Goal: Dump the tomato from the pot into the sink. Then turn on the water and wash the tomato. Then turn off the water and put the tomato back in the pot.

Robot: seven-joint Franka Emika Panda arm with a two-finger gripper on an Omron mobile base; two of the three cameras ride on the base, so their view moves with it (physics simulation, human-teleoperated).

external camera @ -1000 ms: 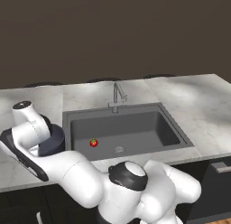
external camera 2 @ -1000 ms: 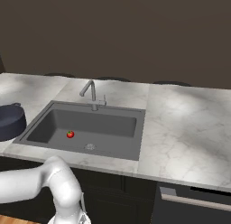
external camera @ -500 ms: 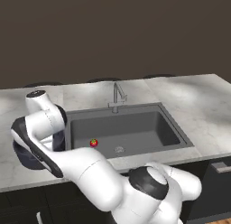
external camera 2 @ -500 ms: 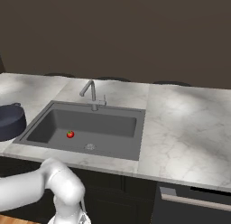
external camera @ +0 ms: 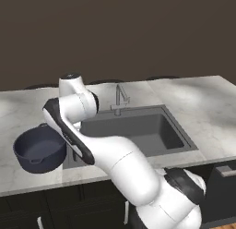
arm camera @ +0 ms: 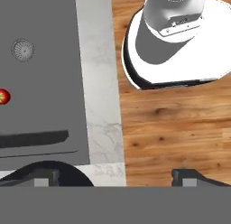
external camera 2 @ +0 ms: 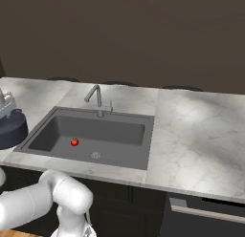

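Right base view — tiny red tomato (external camera 2: 74, 142)

The white arm (external camera: 87, 131) rises from the lower right and bends over the left end of the sink (external camera: 138, 129), hiding that part of the basin. The dark pot (external camera: 39, 149) sits on the marble bench (external camera: 203, 103) just left of the arm's upper links. The faucet (external camera: 119, 99) stands upright at the sink's far rim.
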